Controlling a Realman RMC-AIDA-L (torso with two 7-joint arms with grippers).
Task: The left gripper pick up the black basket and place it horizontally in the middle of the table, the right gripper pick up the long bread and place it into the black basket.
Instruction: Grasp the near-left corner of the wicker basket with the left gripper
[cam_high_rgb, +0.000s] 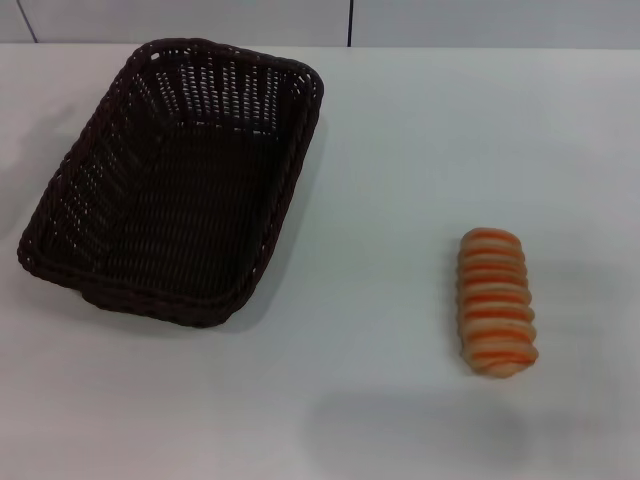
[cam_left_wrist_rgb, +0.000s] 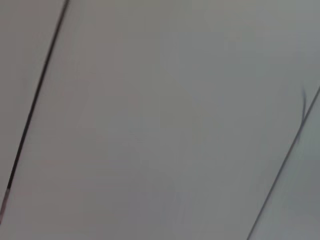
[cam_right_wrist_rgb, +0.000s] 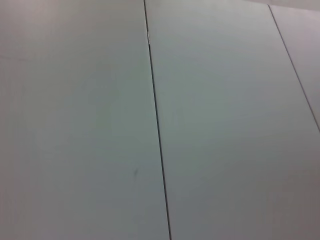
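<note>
**Entry: basket and bread at rest, neither tool over the worktop**

Item 1. Dark brown-black woven wicker basket (cam_high_rgb: 170, 185), rectangular, rounded corners, sloping openwork sides, braided rim. Lies empty on my left half of the plain white smooth worktop (cam_high_rgb: 400, 150). Long axis runs away from me, tilted slightly toward my right at its far end; not yet crosswise, not yet central. My left tool would be the nearer one to it, by side.

Item 2. Small oblong tan bread roll with orange crosswise stripes (cam_high_rgb: 495, 303), ridged, spiral-like surface, probably soft and easily dented. Lies on my right half, well apart from the basket, closer to me than the basket's far end. Long axis also runs roughly away from me. My right tool would be the nearer one, by side.

Item 3. Left tool and right tool: neither appears in the head view. Both wrist views show only pale flat panels crossed by thin dark seams. Whether either tool is open or closed, I cannot tell.

Judgement: the basket needs about a quarter turn and a shift toward the centre before the bread can go in.
</note>
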